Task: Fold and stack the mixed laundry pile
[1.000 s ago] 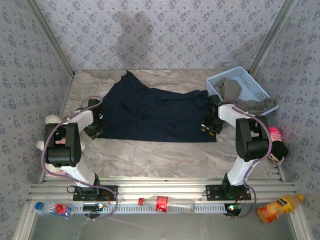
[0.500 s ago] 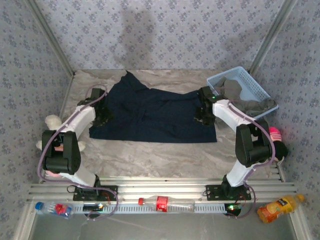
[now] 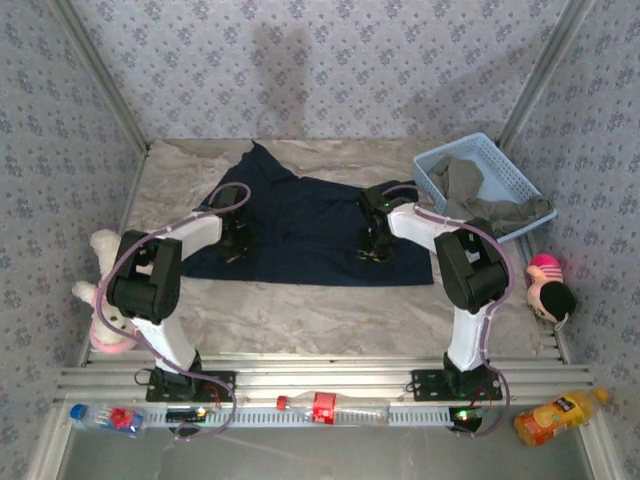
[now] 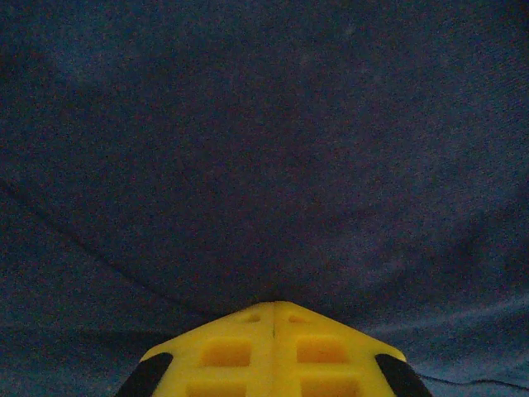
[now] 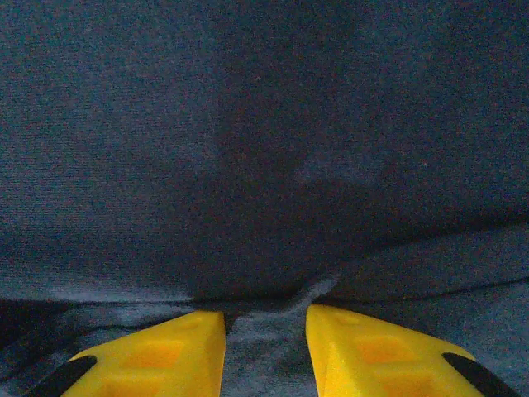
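The navy T-shirt (image 3: pixel 300 225) of the laundry pile lies spread across the middle of the table. My left gripper (image 3: pixel 236 243) presses into its left part. In the left wrist view that gripper (image 4: pixel 274 304) is shut, with the shirt (image 4: pixel 264 124) creasing toward its tips. My right gripper (image 3: pixel 372 243) is down on the shirt's right part. Seen from the right wrist, this gripper's fingers stand apart, with a raised ridge of the navy cloth (image 5: pixel 264 124) between them. The grey-olive garment (image 3: pixel 468 180) sits in the basket and hangs over its front rim.
The light blue basket (image 3: pixel 510 165) stands at the back right corner. A white plush toy (image 3: pixel 100 250) lies at the left table edge and a pink doll (image 3: pixel 548 285) at the right. Bottles (image 3: pixel 325 408) rest on the front rail. Patterned walls close in three sides.
Both grippers have moved inward from the shirt's side edges toward its middle. The left jaws have closed; the right jaws have kept about the same gap.
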Motion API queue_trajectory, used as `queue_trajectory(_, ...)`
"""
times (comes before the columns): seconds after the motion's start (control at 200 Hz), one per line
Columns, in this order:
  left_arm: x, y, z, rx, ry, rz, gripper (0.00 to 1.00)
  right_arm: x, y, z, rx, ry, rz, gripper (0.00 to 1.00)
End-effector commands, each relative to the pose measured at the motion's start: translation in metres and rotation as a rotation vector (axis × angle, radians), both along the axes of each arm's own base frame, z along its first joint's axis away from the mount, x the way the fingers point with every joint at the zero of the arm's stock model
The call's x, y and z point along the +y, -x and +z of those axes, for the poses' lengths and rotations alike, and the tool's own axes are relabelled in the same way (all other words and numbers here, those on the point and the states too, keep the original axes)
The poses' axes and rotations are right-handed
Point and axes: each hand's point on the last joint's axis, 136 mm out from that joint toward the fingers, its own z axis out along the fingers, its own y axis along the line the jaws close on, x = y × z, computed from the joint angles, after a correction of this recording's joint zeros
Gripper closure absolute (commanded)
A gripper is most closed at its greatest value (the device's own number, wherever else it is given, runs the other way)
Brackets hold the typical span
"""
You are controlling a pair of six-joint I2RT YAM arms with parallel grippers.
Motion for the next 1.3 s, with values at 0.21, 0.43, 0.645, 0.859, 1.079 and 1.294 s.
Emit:
queue_trajectory(0.21,0.055,0.126,-0.011,0.216,-0.164,0.082,1.0,-0.012,0.072,-0.018,0.114,0.067,0.065,0.63)
queue_trajectory(0.43,0.057,0.105,0.023,0.091,-0.123,0.085,0.71,0.018,0.065,0.027,0.079,-0.071,0.093,0.57)
queue_trajectory(0.645,0.038,-0.008,0.077,-0.086,-0.048,0.028,0.57,0.02,0.005,0.089,-0.061,-0.185,0.036,0.48)
queue_trajectory(0.859,0.038,-0.116,0.085,-0.146,-0.017,0.02,0.52,-0.023,-0.054,0.106,-0.158,-0.189,-0.096,0.46)
queue_trajectory(1.079,0.066,-0.202,0.085,-0.2,-0.023,0.062,0.32,-0.061,-0.076,0.104,-0.173,-0.161,-0.16,0.44)
queue_trajectory(1.294,0.067,-0.265,0.077,-0.274,0.087,0.075,0.32,-0.08,-0.081,0.095,-0.168,-0.128,-0.203,0.43)
